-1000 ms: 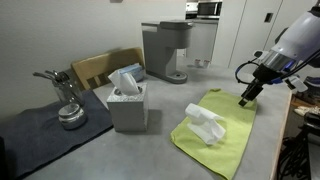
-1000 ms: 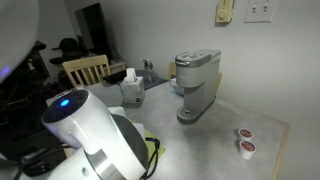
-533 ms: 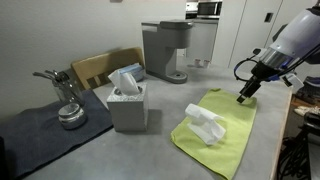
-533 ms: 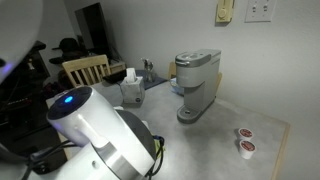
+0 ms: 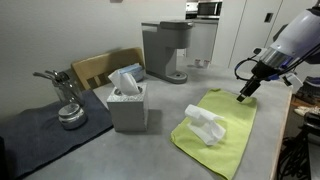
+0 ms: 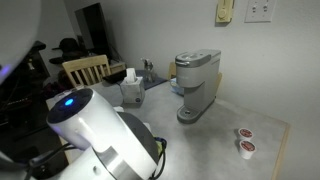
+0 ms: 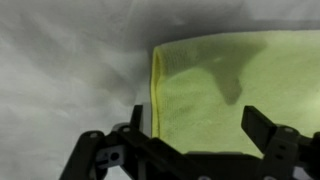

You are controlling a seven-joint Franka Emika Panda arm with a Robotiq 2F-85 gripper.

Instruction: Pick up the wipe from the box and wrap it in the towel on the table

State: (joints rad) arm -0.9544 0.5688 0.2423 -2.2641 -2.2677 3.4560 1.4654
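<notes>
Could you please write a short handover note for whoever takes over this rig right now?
Hand: open, empty, over the towel edge away from the box.
Wipe: lying on the towel, which is spread flat on the table.
Done: wipe out of box, on towel.
Left: fold the towel over the wipe.

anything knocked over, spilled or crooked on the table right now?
Nothing stands out. The box stands upright, a crumpled wipe lies on the flat green towel, and the open gripper is over the towel's edge. No spills.
</notes>
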